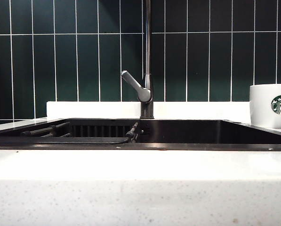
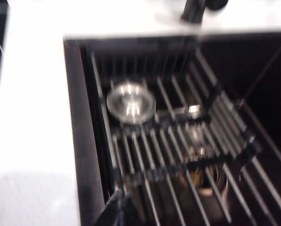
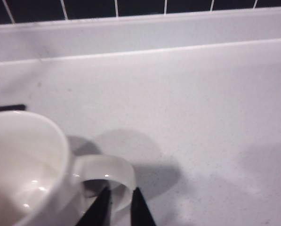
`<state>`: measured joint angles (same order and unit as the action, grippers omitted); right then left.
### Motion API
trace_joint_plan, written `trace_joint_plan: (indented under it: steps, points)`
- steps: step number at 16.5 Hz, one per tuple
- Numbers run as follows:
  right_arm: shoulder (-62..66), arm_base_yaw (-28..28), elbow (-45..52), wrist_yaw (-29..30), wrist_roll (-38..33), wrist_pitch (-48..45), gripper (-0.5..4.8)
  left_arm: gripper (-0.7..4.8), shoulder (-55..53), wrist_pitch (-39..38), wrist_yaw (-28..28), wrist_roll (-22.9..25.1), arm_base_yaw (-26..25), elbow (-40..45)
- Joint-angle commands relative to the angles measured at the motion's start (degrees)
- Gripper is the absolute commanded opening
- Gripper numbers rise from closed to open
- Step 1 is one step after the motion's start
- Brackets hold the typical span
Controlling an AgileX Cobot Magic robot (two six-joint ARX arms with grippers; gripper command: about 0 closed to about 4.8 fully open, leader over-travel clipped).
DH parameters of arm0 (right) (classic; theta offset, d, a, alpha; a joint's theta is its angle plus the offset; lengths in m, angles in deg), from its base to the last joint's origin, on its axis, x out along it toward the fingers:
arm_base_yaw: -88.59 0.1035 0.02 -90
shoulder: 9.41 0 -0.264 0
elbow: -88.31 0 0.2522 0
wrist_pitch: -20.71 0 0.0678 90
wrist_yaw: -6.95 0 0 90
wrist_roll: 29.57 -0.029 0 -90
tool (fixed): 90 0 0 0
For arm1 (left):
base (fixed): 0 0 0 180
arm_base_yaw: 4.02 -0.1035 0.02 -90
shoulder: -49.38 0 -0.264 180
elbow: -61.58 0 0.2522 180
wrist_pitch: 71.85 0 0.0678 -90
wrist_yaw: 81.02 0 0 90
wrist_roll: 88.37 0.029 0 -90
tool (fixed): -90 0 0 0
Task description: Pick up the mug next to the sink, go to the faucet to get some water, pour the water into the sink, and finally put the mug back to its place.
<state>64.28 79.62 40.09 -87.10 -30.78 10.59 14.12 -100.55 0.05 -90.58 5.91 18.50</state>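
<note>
The white mug (image 1: 270,106) with the green siren logo stands upright on the countertop right of the sink (image 1: 201,132). In the right wrist view the mug (image 3: 27,165) looks empty, and my right gripper (image 3: 120,197) stands a little open with its two dark fingers astride the mug's handle (image 3: 113,170). The faucet (image 1: 147,70) rises behind the sink's middle, its grey lever (image 1: 135,86) slanting left; no water shows. My left gripper (image 2: 122,203) is shut and empty above the left edge of the sink (image 2: 267,70). Neither gripper appears in the exterior view.
A dark slatted rack (image 2: 178,141) spans the left part of the basin, with a round metal drain strainer (image 2: 131,102) below it. White speckled countertop (image 1: 140,183) runs along the front and both sides. Dark green tiles (image 1: 84,56) form the back wall.
</note>
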Motion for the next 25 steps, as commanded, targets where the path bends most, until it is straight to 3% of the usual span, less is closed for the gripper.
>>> trace_joint_plan:
  steps: [1,13,21,25]
  points:
    - [-5.99,1.01,-0.31,-0.09,-0.26,0.37,0.81,-0.06,3.32,0.28,0.15,0.20,0.07,-0.11]
    - [-33.97,11.85,2.95,-0.04,2.91,23.96,0.81,-0.06,6.40,-4.37,-0.28,-0.02,0.09,-0.11]
    - [-57.81,11.76,13.92,1.25,2.91,33.83,0.81,-0.06,6.40,-4.63,-0.24,0.04,0.09,-0.11]
    - [-66.12,11.72,14.62,1.22,2.67,42.36,0.71,-0.06,6.38,-4.70,-0.26,0.02,0.09,-0.11]
